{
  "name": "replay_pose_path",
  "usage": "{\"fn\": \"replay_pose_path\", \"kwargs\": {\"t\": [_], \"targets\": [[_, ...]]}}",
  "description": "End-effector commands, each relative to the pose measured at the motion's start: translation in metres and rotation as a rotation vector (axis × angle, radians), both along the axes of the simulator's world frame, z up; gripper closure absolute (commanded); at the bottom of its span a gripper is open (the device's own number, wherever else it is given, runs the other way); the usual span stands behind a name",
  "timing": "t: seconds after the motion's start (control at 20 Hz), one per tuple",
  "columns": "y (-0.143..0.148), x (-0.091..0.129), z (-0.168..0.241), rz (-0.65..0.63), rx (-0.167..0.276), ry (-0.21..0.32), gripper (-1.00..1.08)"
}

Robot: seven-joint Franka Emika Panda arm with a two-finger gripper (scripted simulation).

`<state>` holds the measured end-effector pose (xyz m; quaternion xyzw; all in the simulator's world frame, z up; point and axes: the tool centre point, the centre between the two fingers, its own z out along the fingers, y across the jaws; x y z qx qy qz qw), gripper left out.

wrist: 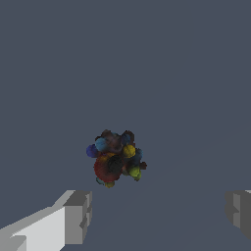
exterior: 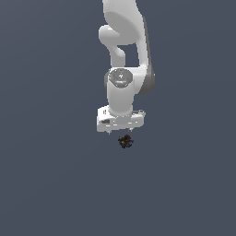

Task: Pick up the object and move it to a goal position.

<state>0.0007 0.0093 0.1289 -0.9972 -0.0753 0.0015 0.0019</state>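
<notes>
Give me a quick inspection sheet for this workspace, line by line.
Surface: plain dark grey, bare, no markings.
Job's things: small dark lumpy object speckled red, blue and yellow, lying free of the fingers.
Clutter: nothing seen.
Grippers: white gripper open, fingers wide apart, the object ahead of them, not between the tips.
Cables: nothing seen.
Surroundings: only the white arm above; no goal marker seen.

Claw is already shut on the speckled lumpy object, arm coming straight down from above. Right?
Not quite. The claw is open, not shut on the object: the wrist view shows both fingers spread wide with the object lying apart from them, ungrasped. The rest holds: the exterior view shows the arm coming down from above, with the speckled lumpy object just beyond the claw.
</notes>
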Motion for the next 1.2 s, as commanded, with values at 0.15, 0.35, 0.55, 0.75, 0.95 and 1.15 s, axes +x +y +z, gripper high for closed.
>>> {"fn": "replay_pose_path", "kwargs": {"t": [0.15,0.35,0.55,0.75,0.95,1.15], "targets": [[0.014,-0.002,-0.022,0.163,-0.004,-0.001,-0.92],[0.022,-0.004,-0.035,0.258,-0.004,-0.002,-0.92],[0.029,-0.005,-0.043,0.324,-0.004,-0.003,-0.92],[0.032,-0.006,-0.048,0.361,-0.003,-0.004,-0.92],[0.032,-0.006,-0.049,0.363,-0.003,-0.003,-0.92],[0.032,-0.007,-0.055,0.364,-0.003,-0.003,-0.92]]}}
